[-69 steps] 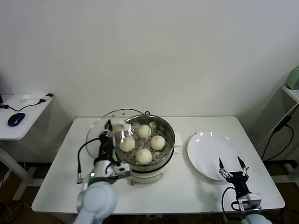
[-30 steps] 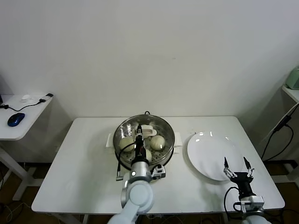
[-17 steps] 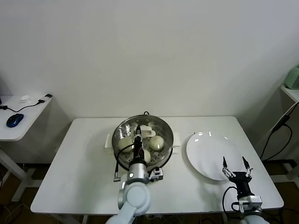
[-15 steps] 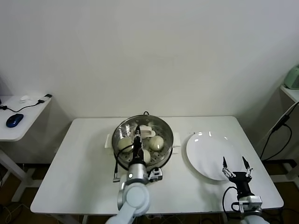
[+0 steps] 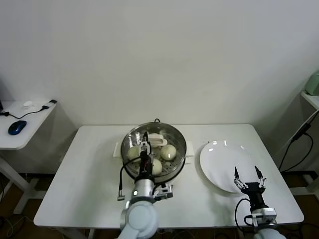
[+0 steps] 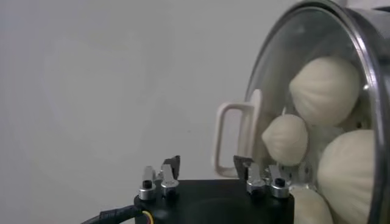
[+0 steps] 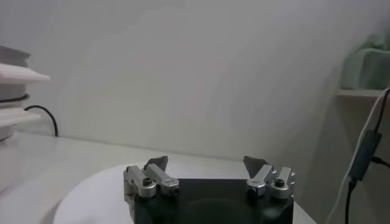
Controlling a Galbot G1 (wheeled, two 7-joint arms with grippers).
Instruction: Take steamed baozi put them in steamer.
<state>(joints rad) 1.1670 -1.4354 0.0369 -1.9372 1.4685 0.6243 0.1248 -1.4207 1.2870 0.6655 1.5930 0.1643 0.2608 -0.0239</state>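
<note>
The steamer (image 5: 155,153) sits upright in the middle of the white table (image 5: 75,184), round and shiny, with its two cream side handles sticking out to the robot's left and right. A round glass lid (image 6: 317,73) rests on top of it, and its cream loop handle (image 5: 155,140) lies with its long side running across the table, left to right. In the left wrist view that handle (image 6: 234,141) shows as a pale open loop standing out from the lid.

Through the glass the buns (image 5: 168,152) show inside the pot, pale domes resting round side up on the holed tray. The left wrist view shows four of them (image 6: 326,90) bunched close together, some touching.

The left claw (image 5: 144,147) hangs over the lid, just on the near side of the handle, its arm reaching in from the front edge of the table. Its fingers (image 6: 171,165) are spread apart with nothing between them; the handle sits just beyond the tips, and I cannot tell whether one finger grazes it.

The right claw (image 5: 246,174) hovers low over the near edge of a flat white plate (image 5: 219,159), which lies just to the right of the steamer. Its fingers (image 7: 157,163) stand wide apart and hold nothing.
</note>
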